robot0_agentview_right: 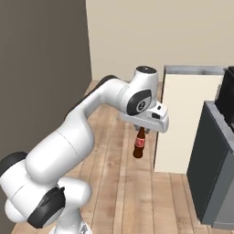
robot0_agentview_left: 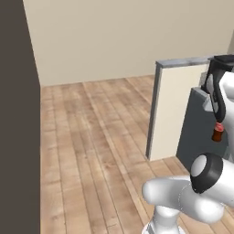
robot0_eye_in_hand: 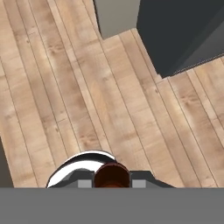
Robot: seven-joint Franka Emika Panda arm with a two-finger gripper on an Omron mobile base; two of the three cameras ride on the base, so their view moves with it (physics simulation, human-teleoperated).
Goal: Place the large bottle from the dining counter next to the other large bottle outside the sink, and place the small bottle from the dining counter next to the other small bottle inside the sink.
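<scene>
wood plank floor (robot0_agentview_left: 91, 137), cream cabinet (robot0_agentview_left: 176, 109)

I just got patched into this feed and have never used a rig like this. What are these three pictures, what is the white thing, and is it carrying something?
The white thing is a robot arm on a base that drives. Two cameras ride on that base behind the arm, one on its left and one on its right, both looking forward and down. The third sits on the hand and looks along the jaws. The gripper hangs over a wooden floor, and its jaws are shut on the neck of the small bottle, dark brown with a red label, hanging upright. In the hand view you look down on its brown top between the fingertips. Ahead stands a cream cabinet end with a dark grey unit beside it.
</scene>
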